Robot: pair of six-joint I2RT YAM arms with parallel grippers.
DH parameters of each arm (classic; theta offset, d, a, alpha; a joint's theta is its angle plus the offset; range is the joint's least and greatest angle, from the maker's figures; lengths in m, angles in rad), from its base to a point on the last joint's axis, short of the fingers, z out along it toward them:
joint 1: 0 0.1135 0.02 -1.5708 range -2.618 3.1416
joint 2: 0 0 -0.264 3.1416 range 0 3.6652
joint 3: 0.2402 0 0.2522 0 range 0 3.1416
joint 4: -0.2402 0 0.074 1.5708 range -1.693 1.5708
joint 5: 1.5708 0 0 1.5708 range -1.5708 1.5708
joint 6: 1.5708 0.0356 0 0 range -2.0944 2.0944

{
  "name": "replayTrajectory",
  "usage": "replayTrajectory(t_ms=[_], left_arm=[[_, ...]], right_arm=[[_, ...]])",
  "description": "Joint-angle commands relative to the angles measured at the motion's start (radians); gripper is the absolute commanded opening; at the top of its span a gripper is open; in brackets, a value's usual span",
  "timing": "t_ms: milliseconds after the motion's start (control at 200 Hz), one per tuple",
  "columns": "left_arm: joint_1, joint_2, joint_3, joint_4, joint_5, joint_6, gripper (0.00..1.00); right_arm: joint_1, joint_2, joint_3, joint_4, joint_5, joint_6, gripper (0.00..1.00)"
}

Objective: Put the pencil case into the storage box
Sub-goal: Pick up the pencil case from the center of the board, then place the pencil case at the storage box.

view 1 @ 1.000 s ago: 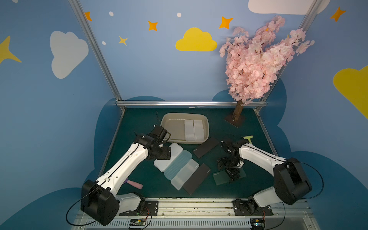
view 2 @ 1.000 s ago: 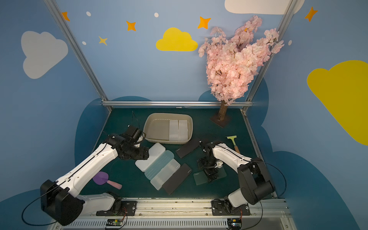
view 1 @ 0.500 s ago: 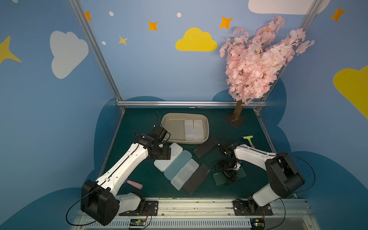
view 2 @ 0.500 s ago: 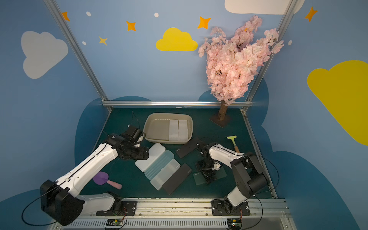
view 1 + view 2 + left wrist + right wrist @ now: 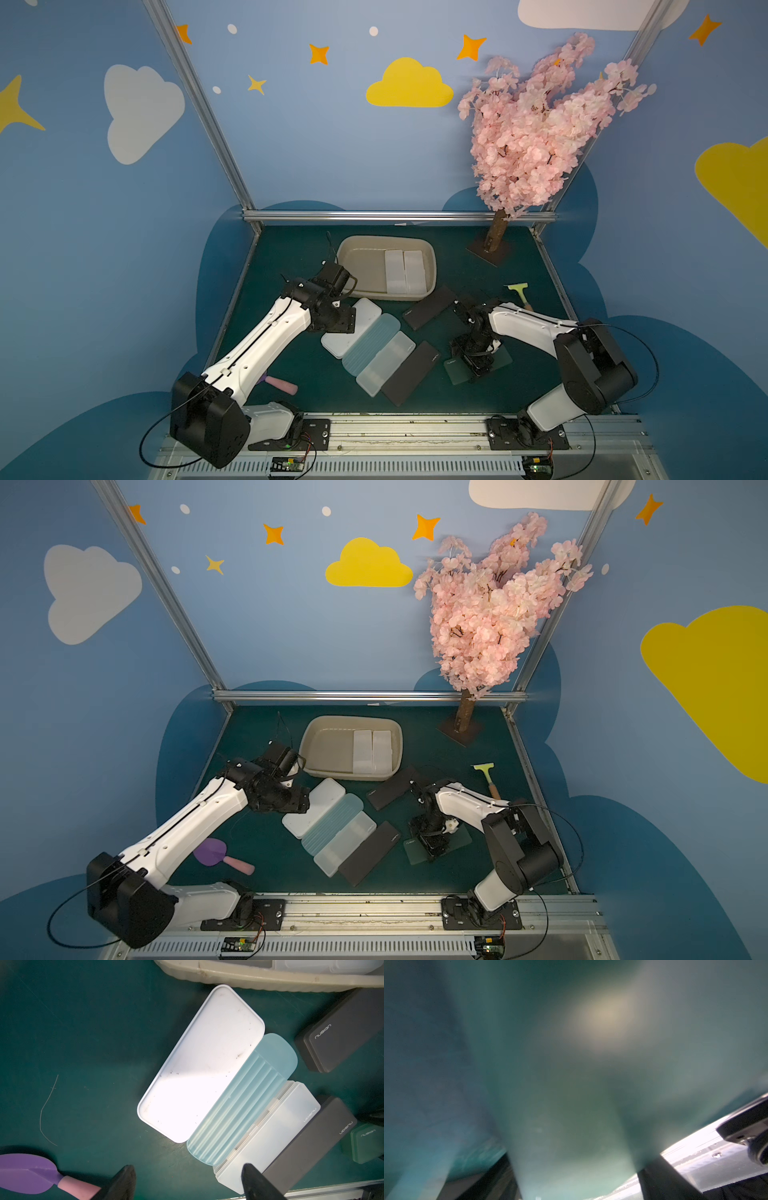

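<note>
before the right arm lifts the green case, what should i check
1. Green pencil case inside the right gripper: ok, it fills the gap in the right wrist view.
2. Grip fully closed: cannot tell, that view is blurred.
3. Room in the storage box: ok, its left part is bare beside two white cases.
4. Low path to the box clear: not ok, a black case lies between.
5. Left gripper empty: ok, open, holding nothing.

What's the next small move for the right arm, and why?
Probably squeeze the right pincer shut on the green pencil case: it straddles the case, which fills the gap between its fingers in the wrist view, though no firm grip shows yet.
</note>
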Motion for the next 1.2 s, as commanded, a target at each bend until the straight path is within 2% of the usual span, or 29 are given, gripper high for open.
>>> replayTrajectory(t_ms=[0,305,461,616,736,971,1046,1191], left_arm=[[-0.001,0.017,0.041,-0.031,-0.033,0.019,0.83],[0.020,0.064,0.085,-0.030,-0.059,0.013,0.83],[0.079,0.067,0.093,0.001,-0.057,-0.026,0.83],[0.166,0.052,0.111,0.010,-0.049,-0.089,0.83],[0.215,0.030,0.117,0.009,-0.057,-0.119,0.83],[0.268,-0.016,0.096,0.013,-0.054,-0.137,0.83],[0.274,-0.025,0.088,0.015,-0.054,-0.138,0.83],[0.281,-0.039,0.076,0.018,-0.054,-0.136,0.83]], right_arm=[[0.005,0.014,0.049,-0.098,0.092,-0.105,0.74],[0.046,0.039,0.546,-0.463,0.357,-0.571,0.65],[0.089,0.102,0.782,-0.487,0.410,-0.776,0.60],[0.144,0.268,1.051,-0.481,0.403,-0.928,0.60],[0.171,0.430,1.279,-0.479,0.370,-0.991,0.59],[0.178,0.731,1.681,-0.464,0.265,-1.030,0.59],[0.179,0.772,1.711,-0.404,0.220,-1.027,0.59],[0.188,0.793,1.652,-0.183,0.193,-0.978,0.59]])
